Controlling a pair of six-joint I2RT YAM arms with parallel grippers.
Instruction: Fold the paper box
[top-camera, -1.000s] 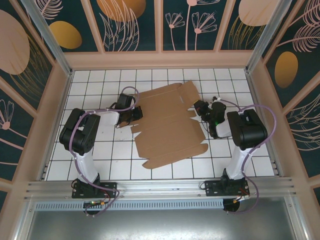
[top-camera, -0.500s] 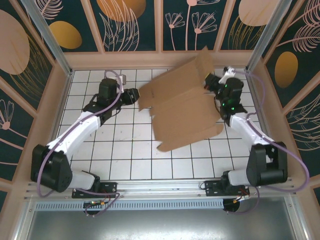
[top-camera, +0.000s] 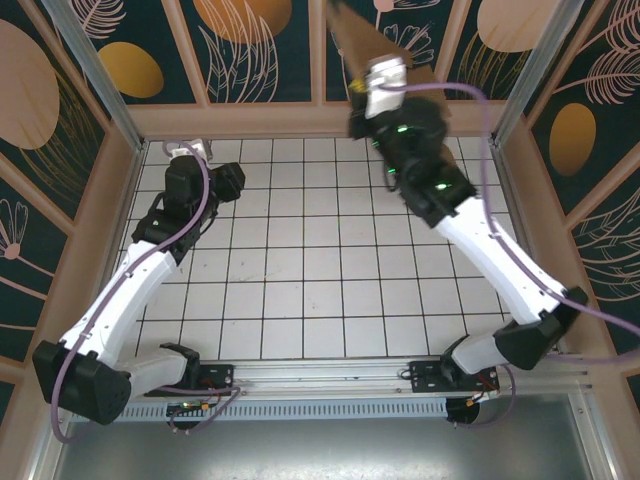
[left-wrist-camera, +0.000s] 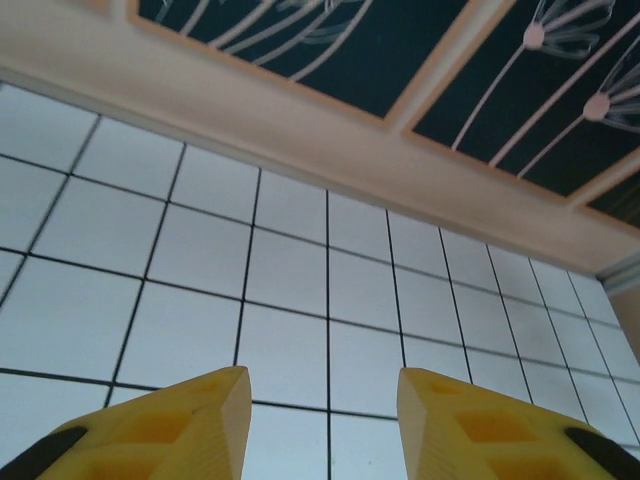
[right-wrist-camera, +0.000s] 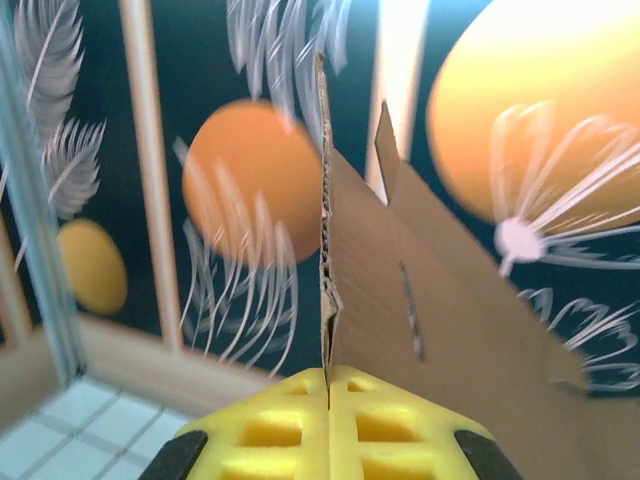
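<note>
grip first: our right pincer is pressed shut on the thin edge of the paper box, its yellow pads meeting on the corrugated sheet with no gap between them. from that bite the cardboard rises edge-on, and a broad panel with a narrow slot runs off to the right in front of the painted wall. in the overhead view the right arm reaches high, and a brown corner of the box pokes out above its wrist, well clear of the tiled table.

our left pincer hovers over the far left tiles with its jaws parted and nothing between them. it is well apart from the box and faces the wooden back rail.

we judge the step in hand to be a lift or reposition of the sheet, not a fold. only one hand has the box, and we cannot tell from here that any wall stands up.

the next move, as we see it, calls for lowering the sheet flat onto the tiles. the left pincer must then cross over to pin a panel or take a flap. a sheet held by one edge will likely sway and flex, so a slow descent seems wise.
</note>
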